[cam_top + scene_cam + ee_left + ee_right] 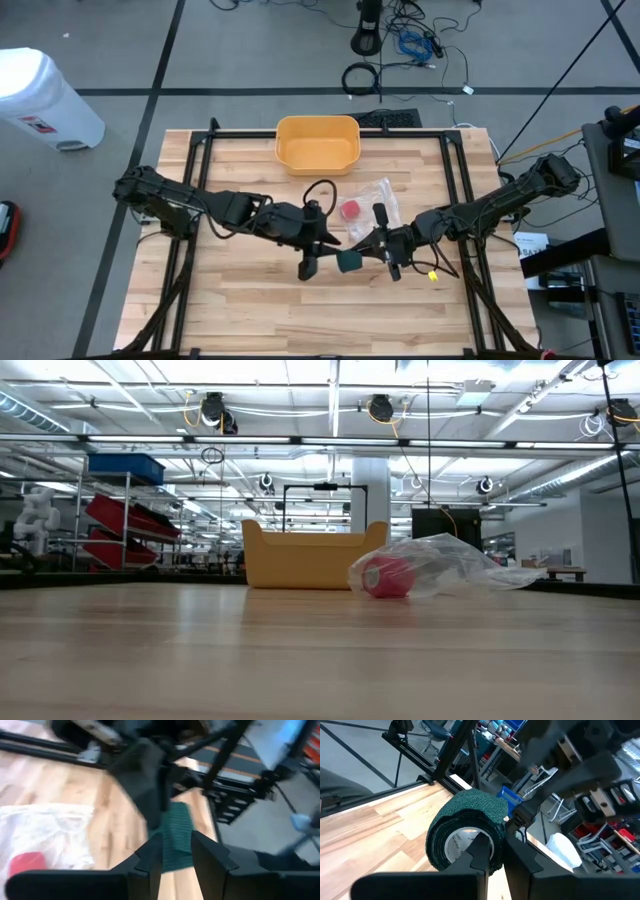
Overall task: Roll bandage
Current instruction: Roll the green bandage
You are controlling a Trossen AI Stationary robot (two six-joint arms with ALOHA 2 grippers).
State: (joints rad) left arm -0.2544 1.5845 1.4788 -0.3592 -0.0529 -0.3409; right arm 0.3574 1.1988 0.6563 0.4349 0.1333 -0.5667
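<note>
The bandage (351, 260), a dark green roll, is held above the middle of the table (250, 310), between the two claws. The left claw (328, 248) has its fingers partly open beside the roll, with nothing between them. The right claw (368, 250) is closed on the roll's edge. Toward the far edge lie a clear plastic bag (375, 195) with a red roll (351, 209) and a yellow bin (317, 143).

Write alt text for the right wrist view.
A green bandage roll is gripped by the right claw, one finger through its white core, above a wooden table. The left arm looms close beyond the roll, with shelving blurred behind.
</note>
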